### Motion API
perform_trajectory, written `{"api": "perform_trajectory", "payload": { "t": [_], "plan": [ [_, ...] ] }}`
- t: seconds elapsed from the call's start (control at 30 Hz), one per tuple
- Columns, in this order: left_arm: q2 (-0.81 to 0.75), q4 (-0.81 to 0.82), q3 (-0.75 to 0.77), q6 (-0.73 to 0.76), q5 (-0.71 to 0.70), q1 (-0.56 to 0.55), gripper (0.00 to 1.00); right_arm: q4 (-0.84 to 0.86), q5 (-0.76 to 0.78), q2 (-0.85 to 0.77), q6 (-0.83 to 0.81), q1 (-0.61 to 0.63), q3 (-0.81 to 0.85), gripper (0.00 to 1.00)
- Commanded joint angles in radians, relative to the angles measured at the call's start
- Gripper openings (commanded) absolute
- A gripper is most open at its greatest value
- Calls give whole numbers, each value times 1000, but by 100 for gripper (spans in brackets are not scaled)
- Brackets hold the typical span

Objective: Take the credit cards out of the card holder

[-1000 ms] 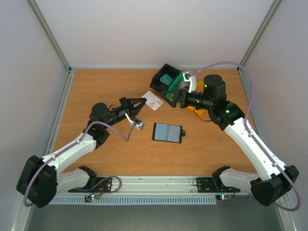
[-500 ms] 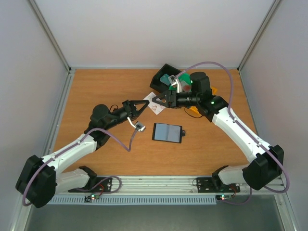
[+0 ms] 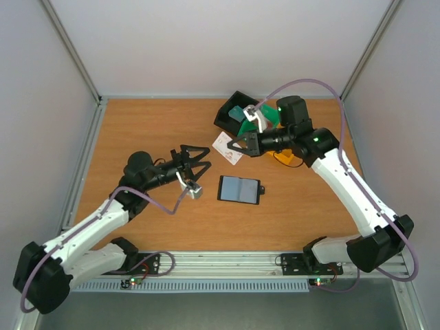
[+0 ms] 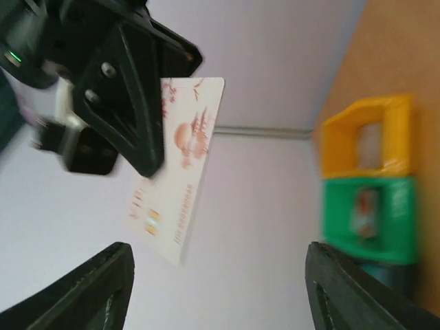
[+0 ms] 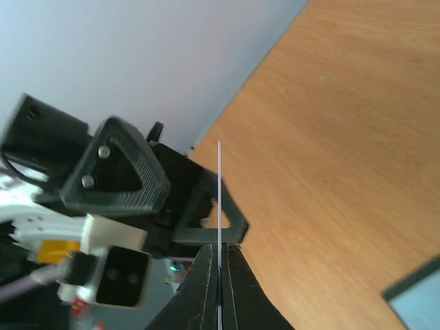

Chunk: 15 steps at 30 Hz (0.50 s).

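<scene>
Hanging pinched in the clenched right gripper (image 3: 237,146), the white card (image 3: 227,145) is off the table (image 3: 137,124); left gripper (image 3: 198,159) gapes nearby, released, not touching it; holder (image 3: 239,189) lies open between the arms; teal card (image 3: 237,112) sits in the black tray (image 3: 225,118).

Bright even light, faint soft shadows, top view sharp, both wrist views blurred close up

Bare desk (image 3: 137,124) is free left of and in front of the wallet (image 3: 239,189); trays (image 3: 225,115) block the rear right corner.
</scene>
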Motion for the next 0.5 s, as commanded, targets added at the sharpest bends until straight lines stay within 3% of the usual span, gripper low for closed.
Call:
{"api": "perform_trajectory", "payload": {
  "t": [0.0,0.03,0.17,0.3,0.37,0.47],
  "plan": [
    [-44,-519,163,-544,65,8,71,-308,97,-32,-313,4,86,1],
    [-36,-603,192,-749,111,23,73,-336,102,-43,-369,16,83,1],
    [-9,-672,212,-1205,441,94,74,-372,135,-105,-587,110,30,1],
    [64,-253,159,-1803,637,122,75,-363,106,-108,-635,130,26,1],
    [100,-88,142,-2005,654,109,76,-345,104,-96,-645,149,34,1],
    [103,-88,146,-2036,648,92,76,-355,128,-60,-666,168,65,1]
  ]
}}
